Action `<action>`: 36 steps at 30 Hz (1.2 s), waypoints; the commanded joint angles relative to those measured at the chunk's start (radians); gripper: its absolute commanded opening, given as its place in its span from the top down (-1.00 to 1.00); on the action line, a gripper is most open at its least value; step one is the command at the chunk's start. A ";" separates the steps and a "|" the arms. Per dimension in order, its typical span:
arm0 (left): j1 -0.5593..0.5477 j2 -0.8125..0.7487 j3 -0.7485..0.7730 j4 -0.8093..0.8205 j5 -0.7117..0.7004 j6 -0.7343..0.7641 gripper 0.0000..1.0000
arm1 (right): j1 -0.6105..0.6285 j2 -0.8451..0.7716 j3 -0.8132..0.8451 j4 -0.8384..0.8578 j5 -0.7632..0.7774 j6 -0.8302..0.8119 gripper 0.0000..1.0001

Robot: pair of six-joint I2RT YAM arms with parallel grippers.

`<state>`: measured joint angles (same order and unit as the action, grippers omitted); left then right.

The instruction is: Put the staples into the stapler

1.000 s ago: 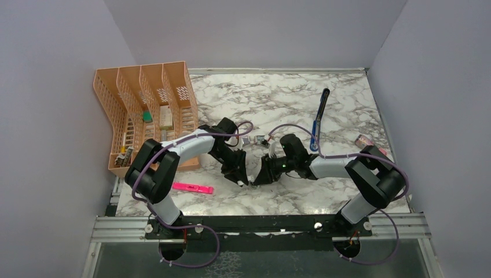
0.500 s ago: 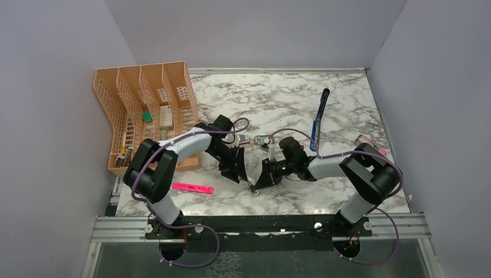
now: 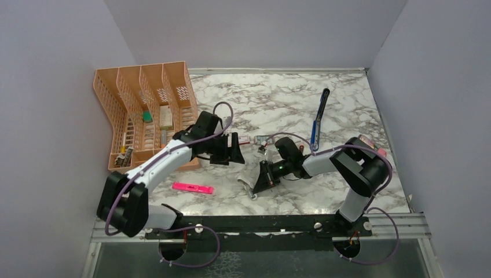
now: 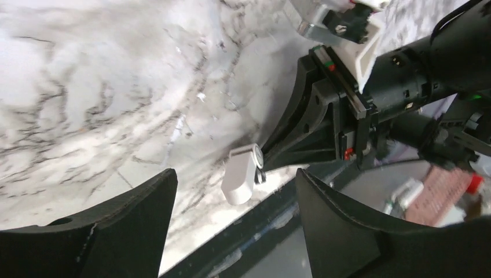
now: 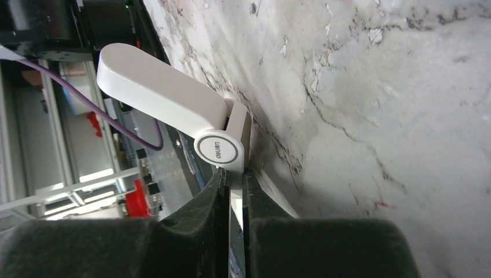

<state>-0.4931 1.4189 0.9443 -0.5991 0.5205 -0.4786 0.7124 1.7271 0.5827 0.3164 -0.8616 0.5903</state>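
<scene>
Nearest the arm bases, on the grey-veined marble table [image 3: 347, 98], a small white hinged plastic piece [image 5: 162, 98] was clenched by the right gripper [image 5: 231, 179]. The left gripper [image 4: 235, 176] was held spread (nothing grasped). Farther back, the small red-and-white cardboard staples box [image 3: 244, 139] and the slim blue tool [image 3: 317, 119] were seen lying apart.

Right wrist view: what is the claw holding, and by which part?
The right claw grips the white hinged piece by the thin leaf below its round pivot; its capsule-shaped arm sticks out free.
</scene>
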 commanded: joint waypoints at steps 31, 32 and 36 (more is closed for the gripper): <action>-0.362 -0.196 -0.338 0.376 -0.780 -0.543 0.61 | 0.004 0.204 0.037 0.299 0.033 0.177 0.72; -0.365 -0.191 -0.330 0.366 -0.786 -0.536 0.66 | 0.004 0.197 0.036 0.293 0.041 0.177 0.69; -0.369 -0.186 -0.304 0.329 -0.806 -0.512 0.79 | 0.004 0.178 0.040 0.275 0.064 0.173 0.52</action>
<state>-0.8536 1.2240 0.5972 -0.2230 -0.2256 -1.0214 0.7124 1.9129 0.6327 0.6048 -0.8860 0.7883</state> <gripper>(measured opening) 0.268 0.211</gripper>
